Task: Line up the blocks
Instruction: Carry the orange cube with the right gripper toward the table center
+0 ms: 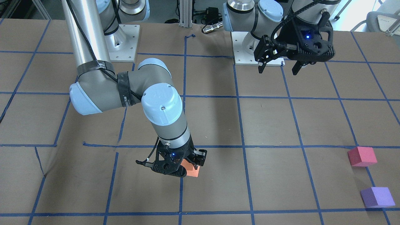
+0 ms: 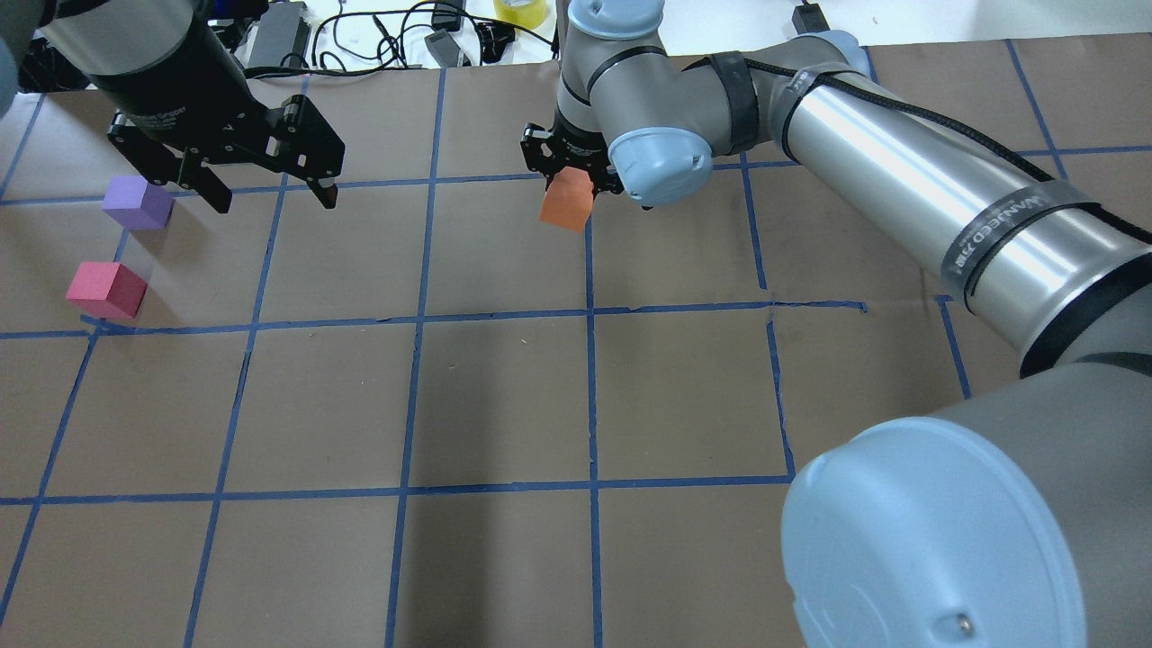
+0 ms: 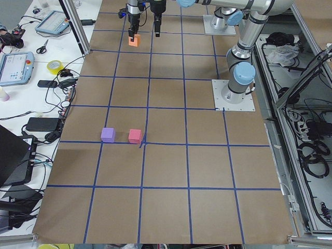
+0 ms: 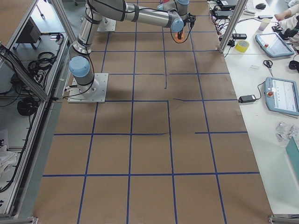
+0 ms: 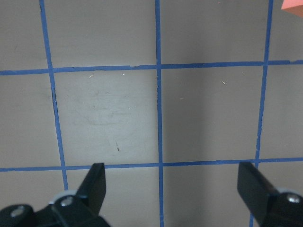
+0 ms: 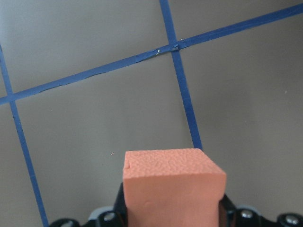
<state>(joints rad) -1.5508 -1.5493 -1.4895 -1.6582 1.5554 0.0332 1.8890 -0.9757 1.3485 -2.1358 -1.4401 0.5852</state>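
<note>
I am squeezing the orange block (image 2: pixel 566 203) between the fingers of my right gripper (image 2: pixel 572 176), out in the middle of the table (image 2: pixel 504 396), near a crossing of blue tape lines (image 2: pixel 590 270). Its bottom is not touching the paper. My right wrist camera is showing that block's bumpy end face up close, which the far cameras are not making clear. My left gripper (image 2: pixel 273 196) is hanging wide open with nothing in it. My left wrist camera is showing both its fingers (image 5: pixel 97 184) spread over bare squares, with just a corner of the orange block at the top edge.

The purple block (image 2: pixel 137 202) and the red-pink block (image 2: pixel 106 290) are sitting near each other at the table's left end, well apart from the orange one. The left side view is showing them side by side along one tape line.

White letters are running along a black strap (image 2: pixel 999 243) on my right arm, too blurry to read.
</note>
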